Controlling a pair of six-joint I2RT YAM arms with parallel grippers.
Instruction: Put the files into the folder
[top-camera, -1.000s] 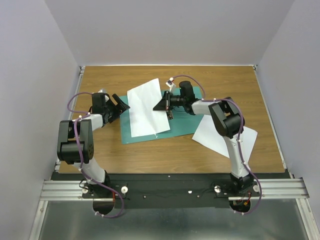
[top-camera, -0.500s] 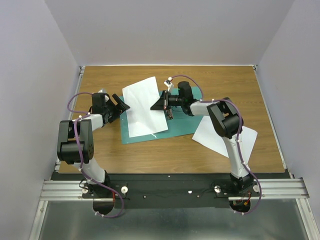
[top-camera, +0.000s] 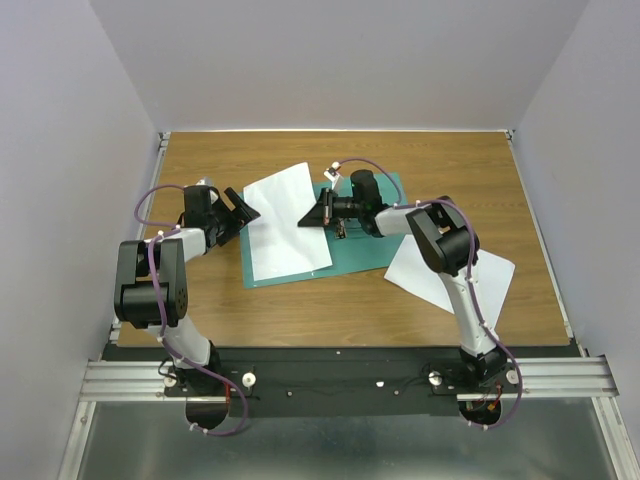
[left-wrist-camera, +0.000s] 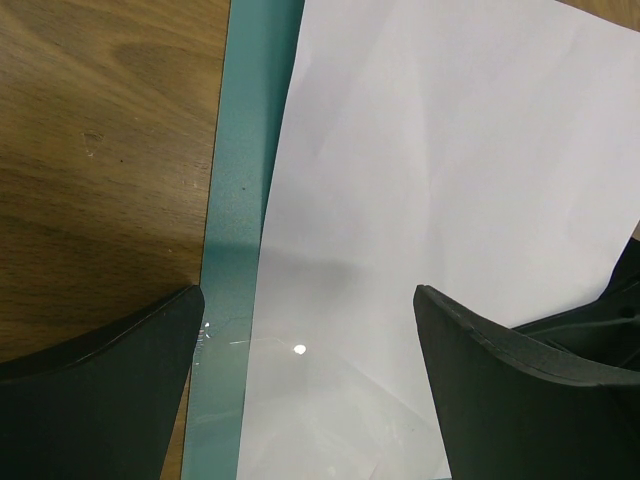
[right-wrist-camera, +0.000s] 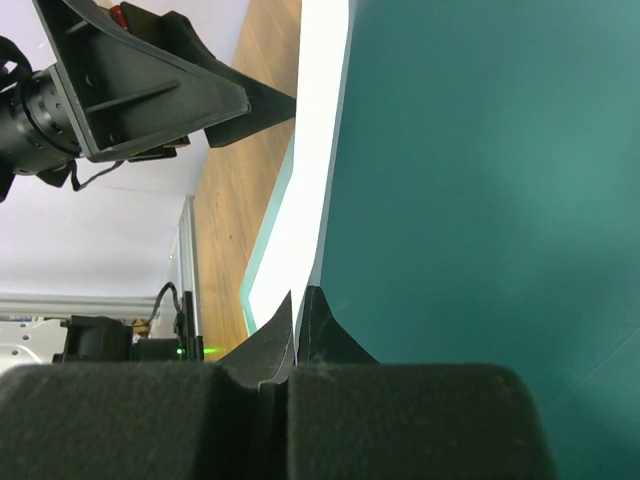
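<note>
Teal folder (top-camera: 362, 248) lies flat on the wooden worktop (top-camera: 300, 305) seen from above. One sheet (top-camera: 285, 222) slants across its left half, and a second sheet (top-camera: 450, 272) rests on the wood by its right corner, partly under the right arm. The left tool (top-camera: 240, 207) hangs spread wide at the sheet's left edge; the right tool (top-camera: 312, 212) sits closed at its right edge. Left wrist: the fingers stand apart, the left over the wood and the right over the sheet, with a strip of folder showing along its left side (a small glint low down). Right wrist: the fingertips are pressed together, pinching the sheet's edge, with teal to the right and the left tool beyond.
</note>
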